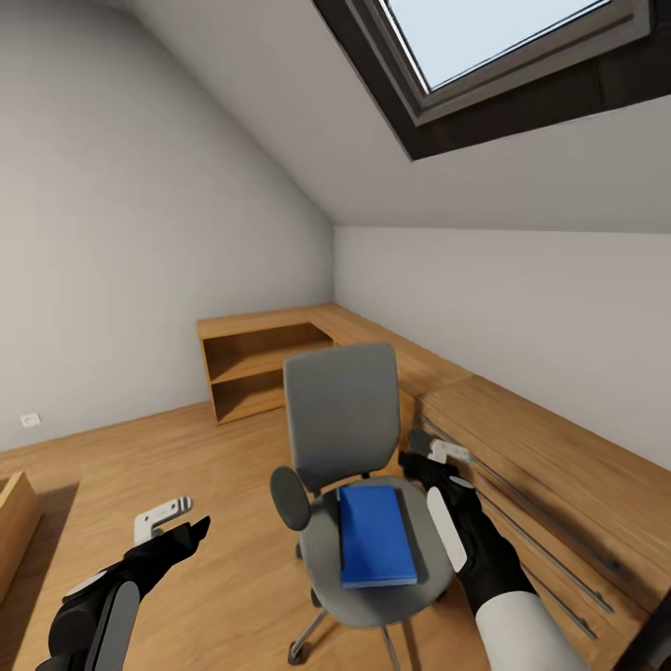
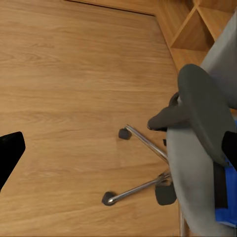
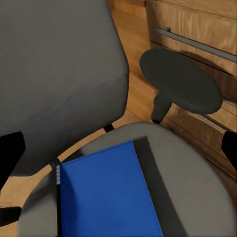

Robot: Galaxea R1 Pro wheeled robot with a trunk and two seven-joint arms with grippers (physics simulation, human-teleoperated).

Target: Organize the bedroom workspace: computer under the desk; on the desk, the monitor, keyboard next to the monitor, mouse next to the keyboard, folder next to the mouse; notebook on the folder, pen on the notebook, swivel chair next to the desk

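An attic bedroom with a grey swivel chair (image 1: 347, 485) near the robot, and the bright-blue folder (image 1: 376, 535) lying flat on its seat. The right gripper (image 1: 438, 458) hovers just right of the seat, the left gripper (image 1: 171, 524) over bare floor (image 1: 140, 466) well left; both look spread and hold nothing. A sideways nudge could roll the chair.
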